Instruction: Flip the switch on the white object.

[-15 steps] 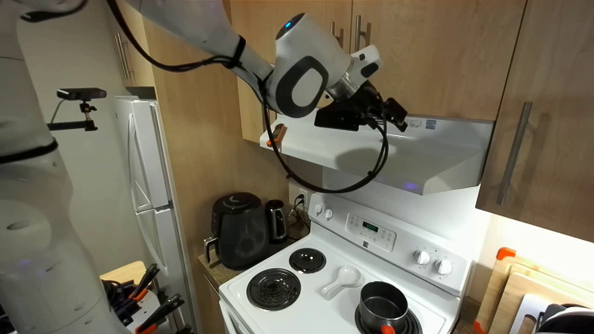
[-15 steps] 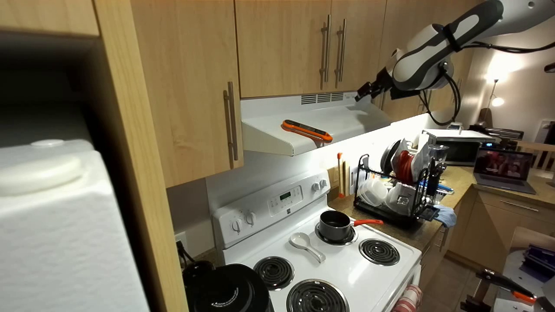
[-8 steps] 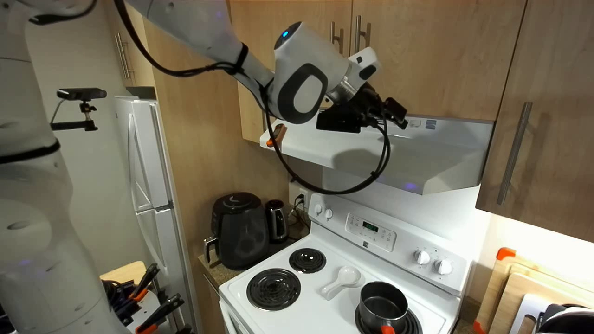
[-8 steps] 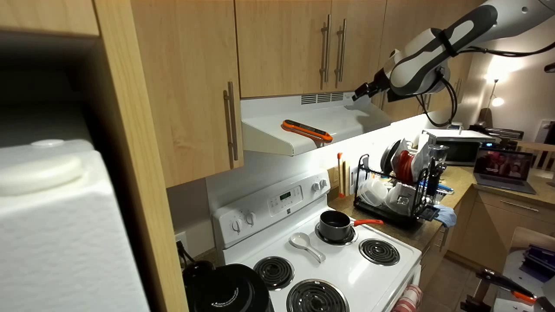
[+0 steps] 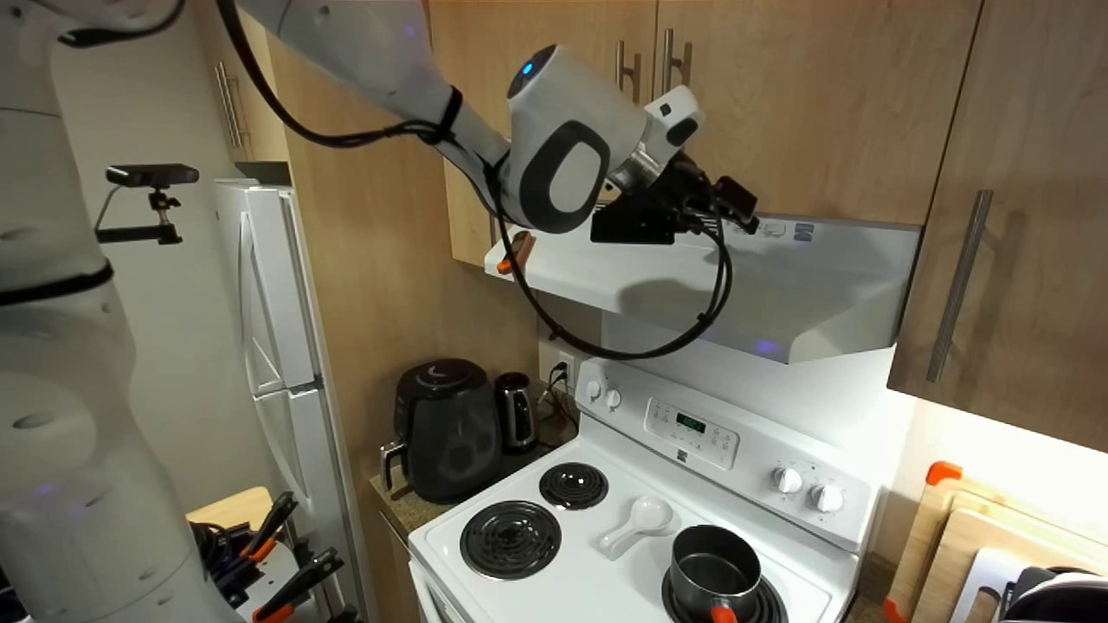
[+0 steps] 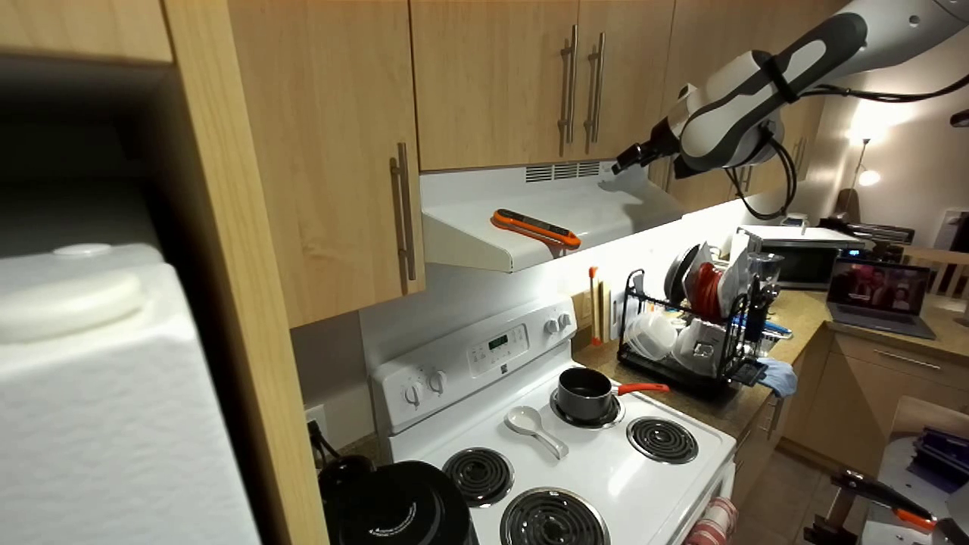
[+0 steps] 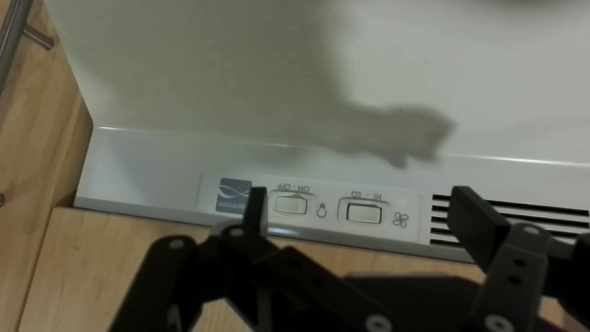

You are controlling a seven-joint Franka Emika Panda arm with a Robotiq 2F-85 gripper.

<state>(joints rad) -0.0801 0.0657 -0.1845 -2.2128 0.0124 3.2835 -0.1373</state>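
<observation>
The hood (image 6: 594,200), with two switches (image 7: 364,213), is up high, the stove (image 6: 592,456) under it; by the hood, the gripper (image 7: 362,205) has fingers (image 7: 477,226) wide apart, hiding bits of logo (image 7: 230,196) and vent (image 7: 548,216) in the wrist view.

Range hood (image 5: 770,285), one: white, wide, with a sloping front (image 7: 258,78) and a narrow upright strip (image 7: 332,170) along its upper edge. It sits beneath wooden cabinets (image 5: 814,104), over the stove (image 5: 580,545). The strip carries a grey badge (image 7: 230,196), dark vent slots (image 7: 562,210) and, between them, a light switch (image 7: 291,204) and a fan switch (image 7: 364,213), both small, white, rectangular. Light switch is marked ON - OFF, with a bulb symbol (image 7: 321,210); fan switch is marked HI - LO, with a fan symbol (image 7: 400,220). Markings (image 7: 293,187) stand inverted in the wrist view. Rocker positions are too indistinct to tell.
</observation>
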